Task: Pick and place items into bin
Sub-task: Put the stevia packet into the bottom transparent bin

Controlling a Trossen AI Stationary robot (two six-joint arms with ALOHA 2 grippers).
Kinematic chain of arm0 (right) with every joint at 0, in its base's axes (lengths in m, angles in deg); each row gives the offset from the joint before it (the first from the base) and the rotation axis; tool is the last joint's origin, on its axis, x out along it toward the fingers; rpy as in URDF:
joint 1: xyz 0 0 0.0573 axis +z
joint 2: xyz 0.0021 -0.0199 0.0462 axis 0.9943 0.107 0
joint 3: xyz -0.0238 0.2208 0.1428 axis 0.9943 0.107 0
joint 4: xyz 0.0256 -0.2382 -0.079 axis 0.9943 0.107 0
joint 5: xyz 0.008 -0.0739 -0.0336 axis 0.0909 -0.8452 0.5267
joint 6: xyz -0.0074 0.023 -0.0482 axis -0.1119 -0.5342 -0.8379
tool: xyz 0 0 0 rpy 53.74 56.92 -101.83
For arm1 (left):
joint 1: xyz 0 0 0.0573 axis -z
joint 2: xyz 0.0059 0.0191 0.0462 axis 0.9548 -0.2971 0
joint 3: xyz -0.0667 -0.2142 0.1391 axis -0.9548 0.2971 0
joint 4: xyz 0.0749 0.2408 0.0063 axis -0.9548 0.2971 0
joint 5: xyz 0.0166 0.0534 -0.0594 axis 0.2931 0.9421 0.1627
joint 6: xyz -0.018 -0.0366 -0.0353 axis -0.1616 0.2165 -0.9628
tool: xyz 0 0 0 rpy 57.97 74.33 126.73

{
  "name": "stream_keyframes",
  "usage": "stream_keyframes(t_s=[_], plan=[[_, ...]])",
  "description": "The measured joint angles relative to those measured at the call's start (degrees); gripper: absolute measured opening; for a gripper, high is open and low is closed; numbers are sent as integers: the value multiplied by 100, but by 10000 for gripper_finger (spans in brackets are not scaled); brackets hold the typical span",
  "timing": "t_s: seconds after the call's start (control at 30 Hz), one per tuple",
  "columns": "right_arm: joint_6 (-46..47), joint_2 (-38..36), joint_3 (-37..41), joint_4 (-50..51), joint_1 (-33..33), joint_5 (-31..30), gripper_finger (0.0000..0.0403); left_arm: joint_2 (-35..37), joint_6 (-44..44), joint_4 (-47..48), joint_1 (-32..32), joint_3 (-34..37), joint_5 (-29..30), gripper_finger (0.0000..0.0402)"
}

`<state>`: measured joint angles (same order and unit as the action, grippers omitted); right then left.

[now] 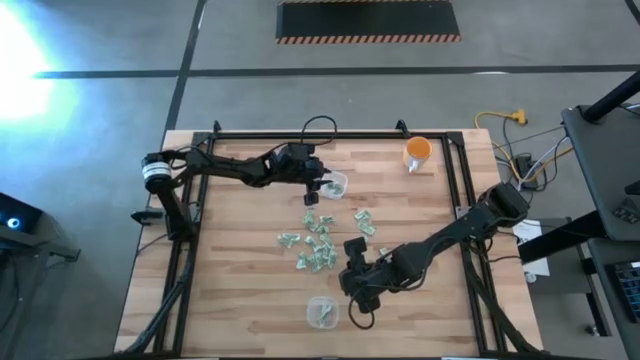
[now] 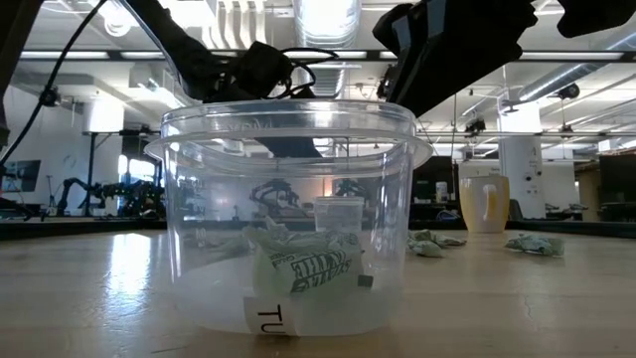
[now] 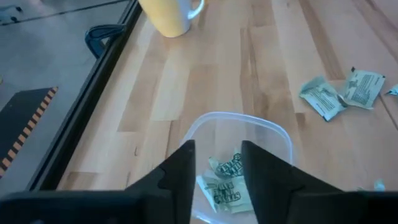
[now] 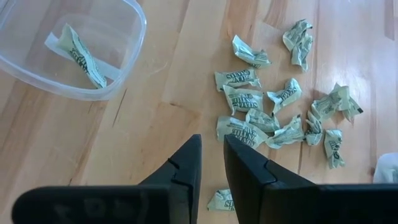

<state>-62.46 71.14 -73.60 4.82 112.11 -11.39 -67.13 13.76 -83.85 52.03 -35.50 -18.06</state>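
Note:
Several small green-and-white wrapped items (image 1: 320, 245) lie loose on the wooden table's middle. My left gripper (image 3: 217, 180) hovers open over a clear bin (image 1: 336, 184) at the far middle; a few items (image 3: 225, 182) lie in that bin and show through the gap between the fingers. My right gripper (image 4: 212, 163) stands over bare wood near the pile (image 4: 273, 118), its fingers a narrow gap apart with nothing between them. A second clear bin (image 4: 68, 53) sits near the table's front edge with one item (image 4: 79, 48) on its floor. That front bin (image 2: 288, 219) fills the low view.
An orange cup (image 1: 417, 152) stands at the far right of the table, and it also shows in the left wrist view (image 3: 168, 15). A dark rail frame (image 1: 455, 170) runs along the table's far and side edges. One item (image 4: 219, 200) lies just under my right fingers.

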Motion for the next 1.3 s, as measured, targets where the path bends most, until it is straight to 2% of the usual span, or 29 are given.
stream_keyframes(t_s=[0.13, 0.3, 0.47, 0.7, 0.87, 1.1, 1.3], plan=[[32, 0, 0, 5, 0, 0, 59, 96, 3, 95, 2, -8, 1, 139], [339, 0, 195, 117, -1, 4, 58, 650, 147, 1110, 31, -1, -15, 142], [679, 3, 606, 149, -54, -30, 58, 1504, 155, 2072, 120, 317, -27, 142], [1008, 4, 1086, -284, -389, -427, 62, 3040, 111, 2205, 379, 1364, -44, 142], [1052, 4, 1323, -634, -642, -170, 92, 4227, -58, 2214, 598, 2207, -48, 142], [1136, 4, 1590, -1085, -940, 195, 159, 5703, -211, 2045, 791, 3205, -48, 142], [1307, 4, 1760, -1085, -1073, 512, 200, 6628, -212, 1996, 789, 3500, -44, 142]])
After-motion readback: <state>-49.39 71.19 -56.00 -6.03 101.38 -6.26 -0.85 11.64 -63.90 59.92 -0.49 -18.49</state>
